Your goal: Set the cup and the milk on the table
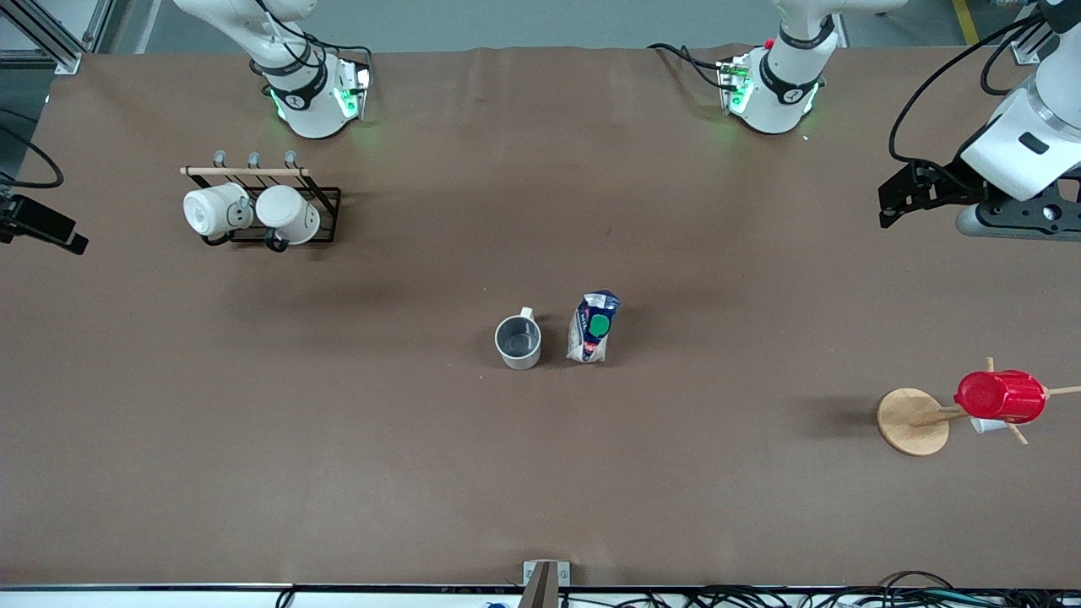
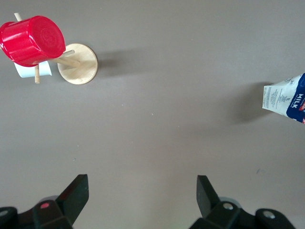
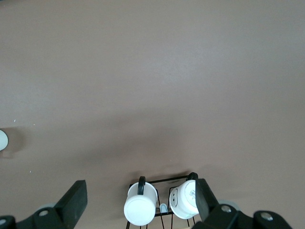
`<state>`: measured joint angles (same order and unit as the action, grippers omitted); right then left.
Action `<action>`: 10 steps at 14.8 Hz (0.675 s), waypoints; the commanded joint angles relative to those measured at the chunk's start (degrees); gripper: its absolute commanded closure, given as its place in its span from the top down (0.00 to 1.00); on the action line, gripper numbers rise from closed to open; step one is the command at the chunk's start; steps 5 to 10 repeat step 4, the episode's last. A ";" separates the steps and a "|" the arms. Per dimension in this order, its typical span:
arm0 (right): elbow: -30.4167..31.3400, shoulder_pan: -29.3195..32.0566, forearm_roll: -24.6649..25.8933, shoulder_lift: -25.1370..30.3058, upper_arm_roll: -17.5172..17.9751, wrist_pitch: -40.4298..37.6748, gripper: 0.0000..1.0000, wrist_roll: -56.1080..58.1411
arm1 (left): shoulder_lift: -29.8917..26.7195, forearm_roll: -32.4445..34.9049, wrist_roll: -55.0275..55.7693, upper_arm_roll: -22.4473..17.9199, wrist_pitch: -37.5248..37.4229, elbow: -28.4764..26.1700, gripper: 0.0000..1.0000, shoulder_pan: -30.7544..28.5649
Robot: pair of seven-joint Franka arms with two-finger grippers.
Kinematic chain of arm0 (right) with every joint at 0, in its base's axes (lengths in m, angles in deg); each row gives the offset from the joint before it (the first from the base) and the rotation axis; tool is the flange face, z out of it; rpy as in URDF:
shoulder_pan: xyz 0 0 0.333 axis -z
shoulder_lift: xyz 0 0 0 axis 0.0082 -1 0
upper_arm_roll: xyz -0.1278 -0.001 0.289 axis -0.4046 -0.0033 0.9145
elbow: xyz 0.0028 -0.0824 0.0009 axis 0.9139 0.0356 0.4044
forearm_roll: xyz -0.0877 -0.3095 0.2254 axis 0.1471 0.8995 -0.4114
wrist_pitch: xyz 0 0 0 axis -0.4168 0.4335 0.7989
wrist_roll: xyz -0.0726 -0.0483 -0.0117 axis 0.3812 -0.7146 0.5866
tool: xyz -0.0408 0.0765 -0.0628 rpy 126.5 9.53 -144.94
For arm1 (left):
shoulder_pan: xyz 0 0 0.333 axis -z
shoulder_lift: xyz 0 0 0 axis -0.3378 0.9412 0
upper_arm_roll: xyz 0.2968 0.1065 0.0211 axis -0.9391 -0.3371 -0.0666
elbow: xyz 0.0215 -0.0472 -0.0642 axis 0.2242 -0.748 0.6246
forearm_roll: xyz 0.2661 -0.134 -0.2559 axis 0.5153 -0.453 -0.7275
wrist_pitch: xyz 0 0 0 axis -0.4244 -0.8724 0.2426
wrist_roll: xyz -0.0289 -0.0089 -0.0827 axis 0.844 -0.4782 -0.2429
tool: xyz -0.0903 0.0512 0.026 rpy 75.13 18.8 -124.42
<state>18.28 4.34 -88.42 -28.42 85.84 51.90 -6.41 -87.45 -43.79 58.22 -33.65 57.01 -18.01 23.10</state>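
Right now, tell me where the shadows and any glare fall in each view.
Front view: soft shadows beside the mug and milk carton, green glow at both arm bases, no glare on the table. Left wrist view: the wooden stand and red ribbed cup cast a blurred shadow. Right wrist view: a broad faint shadow band above the mug rack.

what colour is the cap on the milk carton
Green: a round cap on the blue and white milk carton, clearest in the front view.
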 commanded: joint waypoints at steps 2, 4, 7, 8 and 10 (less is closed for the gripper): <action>1.68 -0.01 -0.39 1.48 0.18 0.05 1.00 -0.36 | 0.74 0.27 -0.44 -0.01 -1.36 2.03 1.00 -0.28; 1.68 0.08 -0.39 1.48 0.18 0.05 1.00 -0.36 | 0.74 0.18 -0.35 -0.01 -1.36 1.85 1.00 -0.28; 1.68 0.08 -0.39 1.48 0.18 0.05 1.00 -0.36 | 0.74 0.18 -0.35 -0.01 -1.36 1.85 1.00 -0.28; 1.68 0.08 -0.39 1.48 0.18 0.05 1.00 -0.36 | 0.74 0.18 -0.35 -0.01 -1.36 1.85 1.00 -0.28; 1.68 0.08 -0.39 1.48 0.18 0.05 1.00 -0.36 | 0.74 0.18 -0.35 -0.01 -1.36 1.85 1.00 -0.28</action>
